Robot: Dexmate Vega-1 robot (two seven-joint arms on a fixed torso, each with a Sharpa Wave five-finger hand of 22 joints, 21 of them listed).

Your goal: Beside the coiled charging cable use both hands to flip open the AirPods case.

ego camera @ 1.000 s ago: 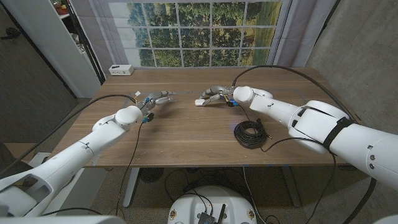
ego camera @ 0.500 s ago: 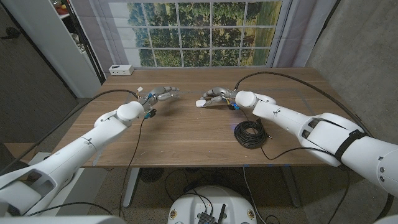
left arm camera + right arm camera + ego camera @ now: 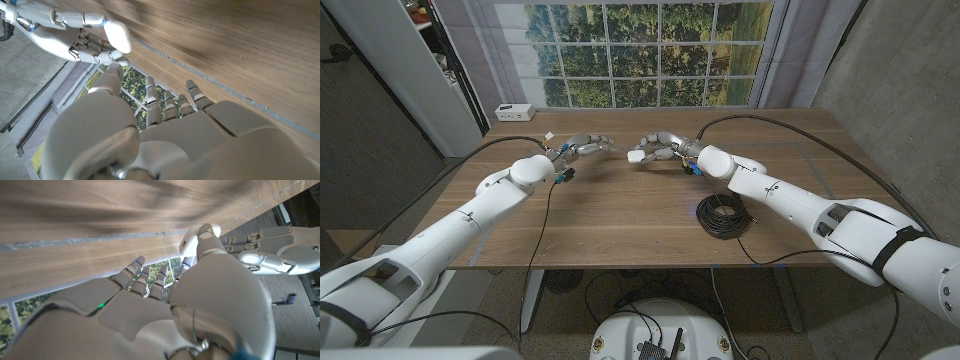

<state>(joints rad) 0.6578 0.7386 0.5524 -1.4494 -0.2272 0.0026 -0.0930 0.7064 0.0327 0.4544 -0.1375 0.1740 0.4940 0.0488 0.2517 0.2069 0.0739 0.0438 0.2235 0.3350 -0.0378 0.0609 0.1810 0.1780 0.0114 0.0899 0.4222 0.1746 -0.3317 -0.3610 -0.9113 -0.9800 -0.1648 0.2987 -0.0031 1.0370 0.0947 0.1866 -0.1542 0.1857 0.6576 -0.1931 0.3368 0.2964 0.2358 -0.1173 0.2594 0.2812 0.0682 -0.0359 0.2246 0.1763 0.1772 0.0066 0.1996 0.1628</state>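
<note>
Surface (image 3: 620,215): a wooden tabletop spanning the head view, carrying the cable and a small white box (image 3: 514,112) at its far left corner.
Right arm (image 3: 800,205): reaches in from the right toward the far middle, passing just behind the cable, so the hand meets the other at the centre.
Left arm (image 3: 470,215): comes from the near left to the same far-middle spot.
Coiled charging cable (image 3: 722,215): a black coil lying right of centre, nearer than both hands, away from where the opening is meant to happen.
Right hand (image 3: 658,148): fingers closed on the case, lifted off the wood so the other hand can reach the lid.
Left hand (image 3: 582,148): fingers (image 3: 150,97) partly spread and holding nothing, tips pointed toward the case but apart from it, probably lining up to flip the lid.
AirPods case (image 3: 637,156): small and white, pinched at the right hand's fingertips, far of the cable; whether the lid is open cannot be told.
</note>
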